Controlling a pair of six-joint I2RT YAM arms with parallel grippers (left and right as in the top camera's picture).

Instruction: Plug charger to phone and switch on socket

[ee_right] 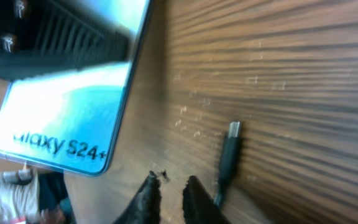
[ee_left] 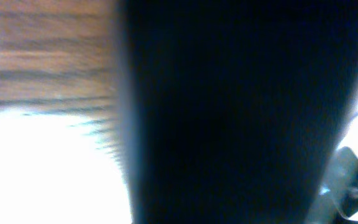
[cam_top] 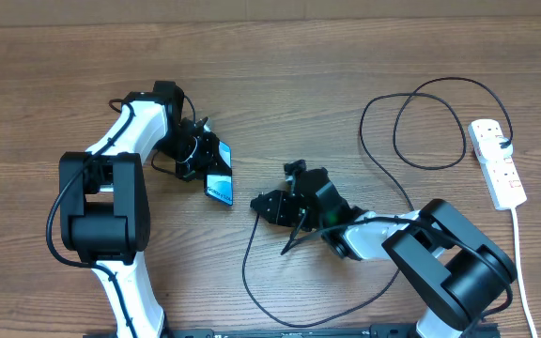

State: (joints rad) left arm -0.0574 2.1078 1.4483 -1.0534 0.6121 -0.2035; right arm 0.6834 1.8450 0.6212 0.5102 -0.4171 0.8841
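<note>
right gripper [ee_right: 171, 185]: narrow gap, holding nothing.
charger [ee_right: 230, 149]: tip flat on the table [ee_right: 291, 74] just beside that gripper, plain only in the right wrist view.
phone [ee_right: 67, 118]: lit, tilted, clamped in the left gripper [cam_top: 198, 155].
socket [cam_top: 498, 164]: far right, overhead view only.

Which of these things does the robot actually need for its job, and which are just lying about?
Needed for the job: phone, charger, socket.
Just there: the socket's white cord, the wooden table.
</note>
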